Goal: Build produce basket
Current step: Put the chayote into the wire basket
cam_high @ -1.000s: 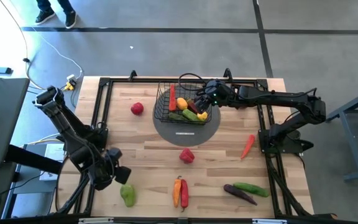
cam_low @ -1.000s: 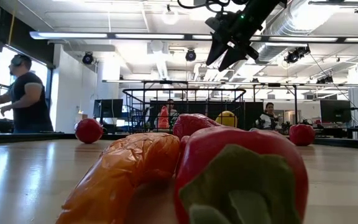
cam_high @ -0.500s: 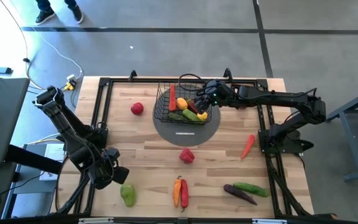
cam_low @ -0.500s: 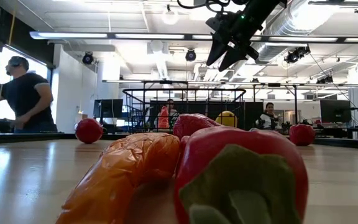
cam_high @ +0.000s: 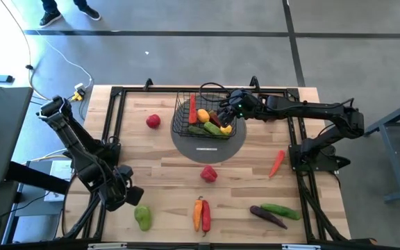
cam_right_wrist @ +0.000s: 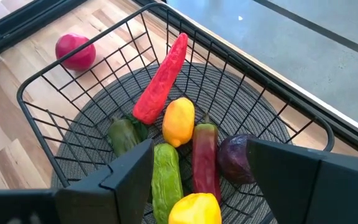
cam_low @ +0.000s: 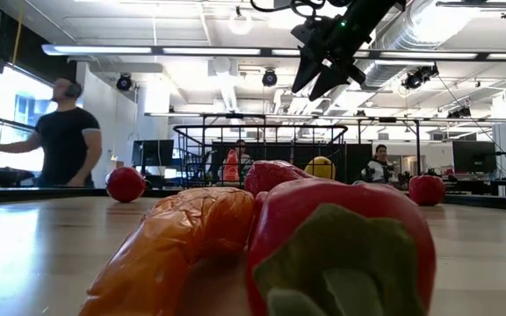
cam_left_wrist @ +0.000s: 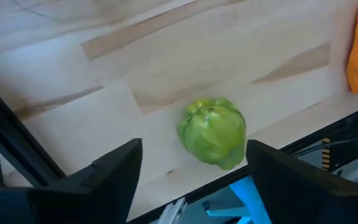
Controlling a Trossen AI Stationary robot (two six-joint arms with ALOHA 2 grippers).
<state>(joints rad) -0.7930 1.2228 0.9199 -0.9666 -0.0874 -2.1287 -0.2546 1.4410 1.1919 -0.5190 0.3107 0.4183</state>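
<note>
Mid-task, at a pick. Nearest the front edge, left gripper (cam_high: 127, 196) poised over the pear-like green fruit (cam_left_wrist: 212, 132), fingers spread wide with nothing between them, fruit lying just ahead. Next move, by the look of it: lower, straddle, close on a rounded thing that may roll. Little room there, with the table's front edge and the black frame rail (cam_high: 110, 149) close by.

Along the same front strip, well apart from that fruit: orange pepper (cam_high: 197, 214) touching a red pepper (cam_high: 205, 216), then a green cucumber (cam_high: 280, 209) against an eggplant (cam_high: 267, 217).

Mid-table, open wood around a red bell pepper (cam_high: 209, 173); a red chili (cam_high: 276, 163) near the right arm's base.

Farther back, basket (cam_high: 181, 114) on the grey mat (cam_high: 207, 147), partly filled. Right gripper (cam_high: 226, 113) above its right side, fingers apart, empty. Beyond, left of it, a tomato (cam_high: 153, 121).
</note>
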